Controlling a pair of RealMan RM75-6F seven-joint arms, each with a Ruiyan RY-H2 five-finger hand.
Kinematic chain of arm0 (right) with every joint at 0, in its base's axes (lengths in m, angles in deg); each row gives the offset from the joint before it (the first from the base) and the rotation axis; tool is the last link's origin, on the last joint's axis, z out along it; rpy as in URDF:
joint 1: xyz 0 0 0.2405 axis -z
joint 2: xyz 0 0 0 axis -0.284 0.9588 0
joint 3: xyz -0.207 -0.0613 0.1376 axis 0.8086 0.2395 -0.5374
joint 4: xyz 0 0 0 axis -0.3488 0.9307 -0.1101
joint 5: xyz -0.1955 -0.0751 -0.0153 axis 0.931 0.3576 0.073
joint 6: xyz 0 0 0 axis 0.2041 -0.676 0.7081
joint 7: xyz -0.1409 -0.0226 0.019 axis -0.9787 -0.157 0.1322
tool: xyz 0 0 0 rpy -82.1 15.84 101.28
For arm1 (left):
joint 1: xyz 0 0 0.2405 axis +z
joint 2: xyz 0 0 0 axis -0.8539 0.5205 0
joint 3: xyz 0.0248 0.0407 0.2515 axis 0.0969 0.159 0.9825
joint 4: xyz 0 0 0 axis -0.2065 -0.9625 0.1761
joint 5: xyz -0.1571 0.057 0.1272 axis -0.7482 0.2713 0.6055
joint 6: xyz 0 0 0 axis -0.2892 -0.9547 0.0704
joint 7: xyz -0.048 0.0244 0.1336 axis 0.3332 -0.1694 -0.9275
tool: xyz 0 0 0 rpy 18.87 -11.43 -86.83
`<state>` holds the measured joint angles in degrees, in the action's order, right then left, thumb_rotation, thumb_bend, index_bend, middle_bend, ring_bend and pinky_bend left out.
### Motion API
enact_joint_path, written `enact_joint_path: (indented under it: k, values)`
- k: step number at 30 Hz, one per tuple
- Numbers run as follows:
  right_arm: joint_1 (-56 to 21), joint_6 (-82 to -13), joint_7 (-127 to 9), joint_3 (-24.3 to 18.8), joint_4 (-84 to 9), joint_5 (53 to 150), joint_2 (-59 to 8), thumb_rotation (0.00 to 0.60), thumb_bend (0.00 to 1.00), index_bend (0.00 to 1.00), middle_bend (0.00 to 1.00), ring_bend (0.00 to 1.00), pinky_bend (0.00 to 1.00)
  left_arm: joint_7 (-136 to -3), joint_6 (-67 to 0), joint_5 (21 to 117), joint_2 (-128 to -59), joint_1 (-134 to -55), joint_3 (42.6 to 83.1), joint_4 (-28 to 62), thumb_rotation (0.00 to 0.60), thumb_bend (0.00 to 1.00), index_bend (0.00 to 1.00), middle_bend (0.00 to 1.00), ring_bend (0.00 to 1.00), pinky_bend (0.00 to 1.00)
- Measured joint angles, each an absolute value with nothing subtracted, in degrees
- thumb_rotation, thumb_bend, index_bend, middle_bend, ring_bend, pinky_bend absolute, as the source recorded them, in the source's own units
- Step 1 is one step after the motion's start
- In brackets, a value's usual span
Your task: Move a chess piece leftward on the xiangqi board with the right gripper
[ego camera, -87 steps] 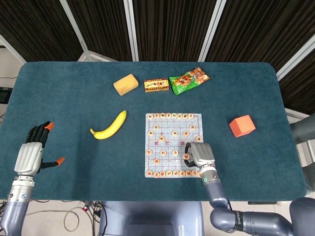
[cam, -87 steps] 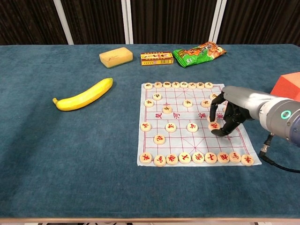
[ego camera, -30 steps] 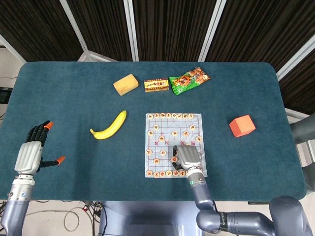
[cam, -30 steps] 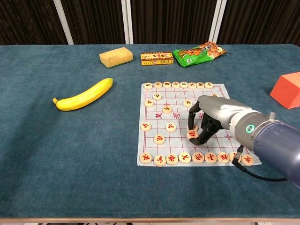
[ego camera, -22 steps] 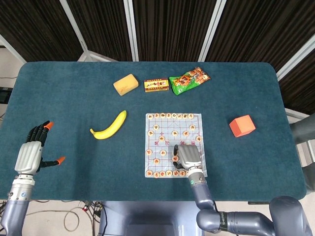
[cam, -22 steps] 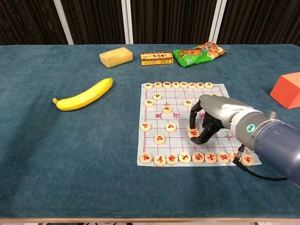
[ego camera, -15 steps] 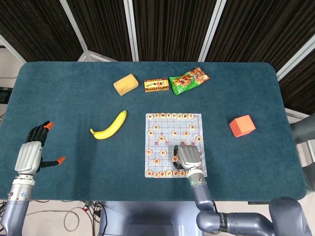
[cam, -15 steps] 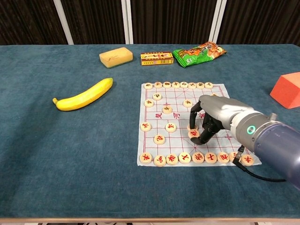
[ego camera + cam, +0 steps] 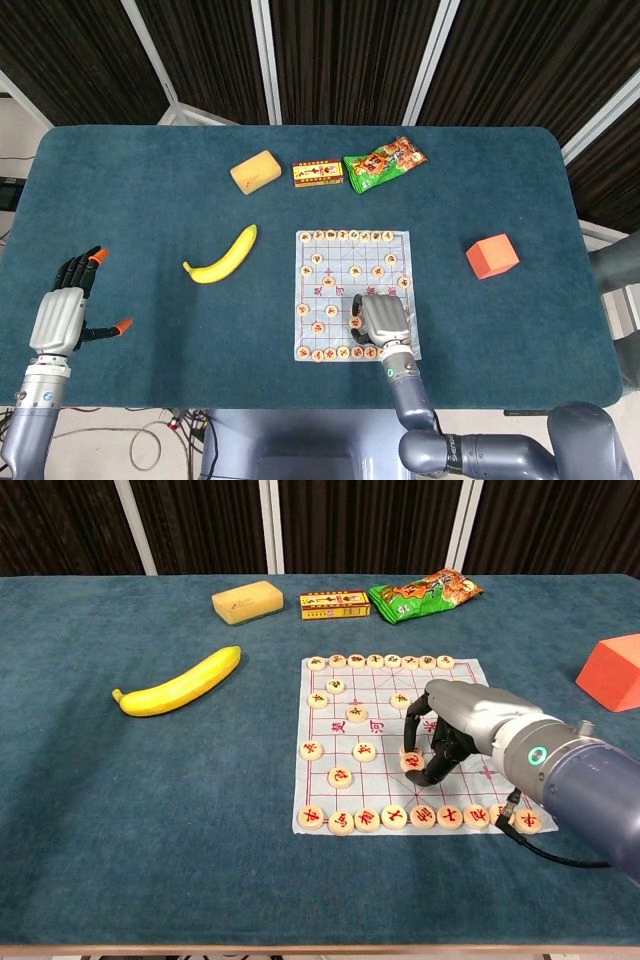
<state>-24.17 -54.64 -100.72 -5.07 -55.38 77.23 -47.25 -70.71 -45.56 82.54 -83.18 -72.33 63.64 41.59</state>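
Observation:
The xiangqi board (image 9: 385,783) is a pale sheet with round wooden pieces, lying right of the table's middle; the head view shows its sheet (image 9: 352,250) too. My right hand (image 9: 447,736) hovers low over the board's near right part. Its thumb and fingers curl around one chess piece (image 9: 411,764), which sits at the board surface a few rows in from the near edge. From the head camera this piece (image 9: 355,322) peeks out at the left edge of the right hand (image 9: 382,320). My left hand (image 9: 62,318) stays far left near the table's front edge, fingers spread, holding nothing.
A banana (image 9: 180,682) lies left of the board. Along the far side sit a yellow sponge (image 9: 247,601), a small printed box (image 9: 335,604) and a green snack bag (image 9: 424,592). An orange block (image 9: 612,672) stands to the right of the board.
My right hand has carried the piece leftward from the board's right side toward its middle. Over the last half second it barely moves. The left hand is still.

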Motion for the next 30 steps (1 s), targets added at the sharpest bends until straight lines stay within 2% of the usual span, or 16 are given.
enact_joint_path:
  k: [22,30]
  values:
    - [-23.4,-54.27,-100.79,-5.18,-54.55,77.19,-47.75,0.6,0.4,0.42,1.0,1.0,1.0,-70.92,-45.48,82.35,-83.16,-72.36,63.65,41.65,0.6,0.0,0.0,0.0,0.0,0.0]
    - [-23.03,-54.79,-100.56,-5.42,-55.59,77.98,-47.31,0.6,0.4,0.27,1.0,1.0,1.0,-70.91,-45.55,82.43,-83.14,-72.33,63.69,41.72,0.6,0.0,0.0,0.0,0.0,0.0]
